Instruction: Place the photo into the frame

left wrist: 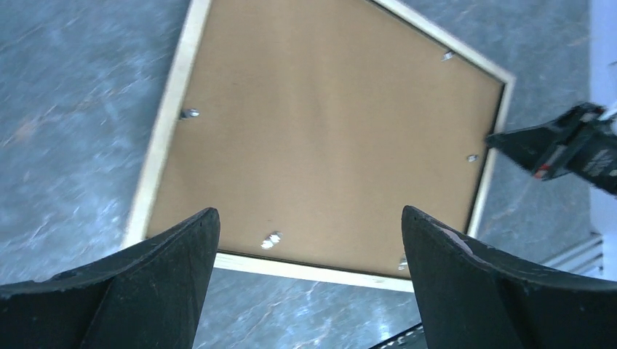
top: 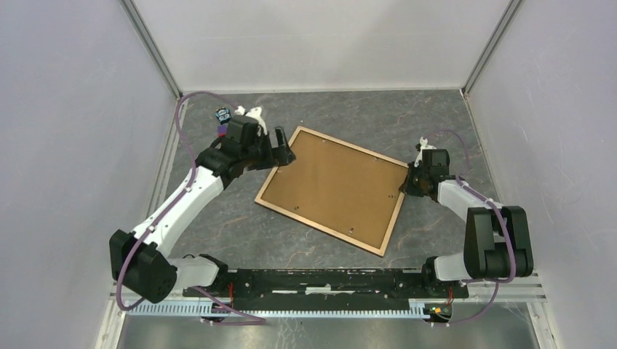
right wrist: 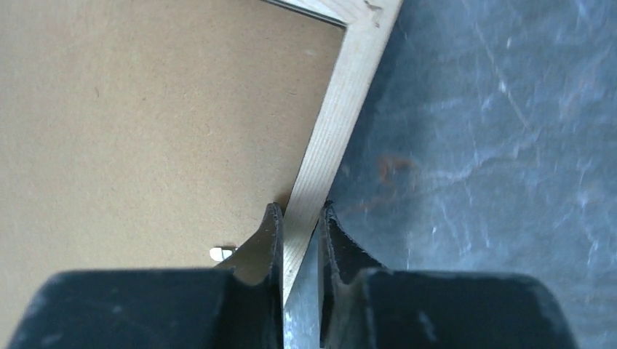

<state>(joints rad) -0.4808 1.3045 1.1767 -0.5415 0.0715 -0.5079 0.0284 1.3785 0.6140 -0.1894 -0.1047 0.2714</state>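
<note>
The frame (top: 320,227) lies back up in the middle of the table, its light wood rails around a brown backing board (top: 336,189). The photo is not in view. My left gripper (top: 284,154) is open and empty above the frame's far-left corner; in the left wrist view (left wrist: 309,211) its fingers spread over the rail (left wrist: 156,156) and board (left wrist: 327,131). My right gripper (top: 406,185) is shut on the frame's right rail near its far-right corner. In the right wrist view (right wrist: 300,211) the wood rail (right wrist: 342,109) runs between the fingers.
Small metal tabs (left wrist: 190,113) sit along the board's edges. White walls enclose the grey marbled table (top: 240,233) on three sides. A black bar with the arm bases (top: 327,280) runs along the near edge. My right gripper also shows in the left wrist view (left wrist: 509,142).
</note>
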